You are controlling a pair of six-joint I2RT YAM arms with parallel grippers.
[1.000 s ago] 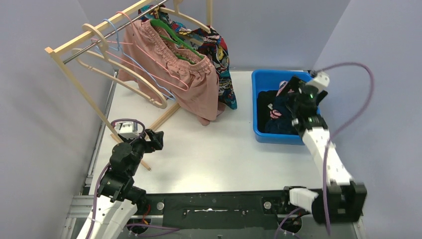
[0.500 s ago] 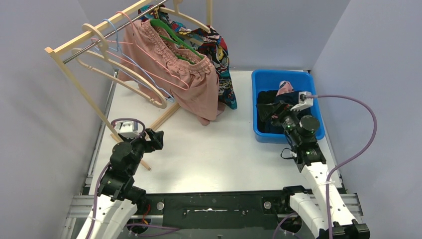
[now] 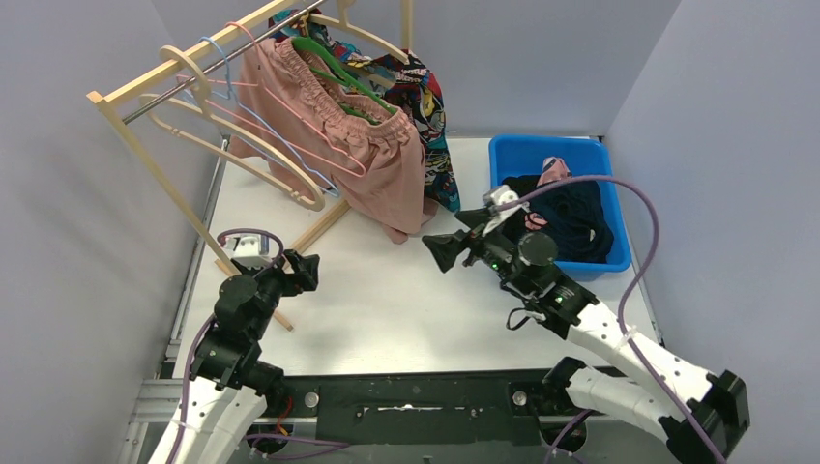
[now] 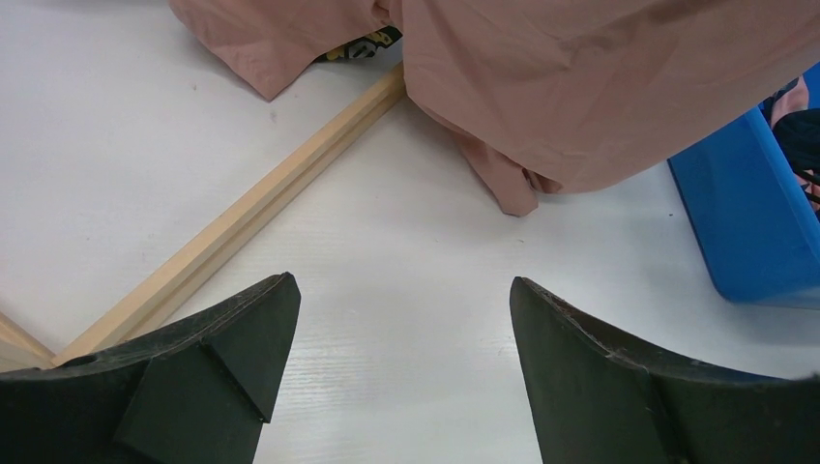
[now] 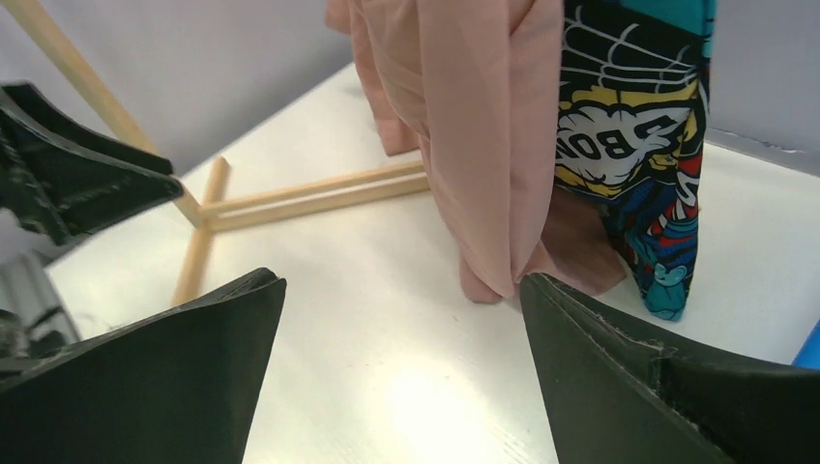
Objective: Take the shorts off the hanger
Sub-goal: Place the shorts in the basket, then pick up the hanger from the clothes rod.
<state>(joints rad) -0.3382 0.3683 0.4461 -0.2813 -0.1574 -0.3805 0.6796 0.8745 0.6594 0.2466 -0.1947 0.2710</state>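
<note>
Dusty pink shorts hang from a green hanger on the wooden rack, their hem touching the table. Comic-print shorts hang just behind them. My right gripper stands open high over the table, right of the pink hem and pointing at it; in the right wrist view the pink shorts and the comic-print shorts lie ahead of the empty right gripper. My left gripper is open near the rack's foot, and the left gripper holds nothing, with the pink shorts further ahead.
A blue bin at the back right holds dark shorts and a pink printed pair. Several bare hangers hang on the rack's left part. The rack's wooden base bar lies across the table by the left gripper.
My right arm has swung left from over the blue bin to the middle of the table, now facing the hanging shorts. The left arm has not moved.
</note>
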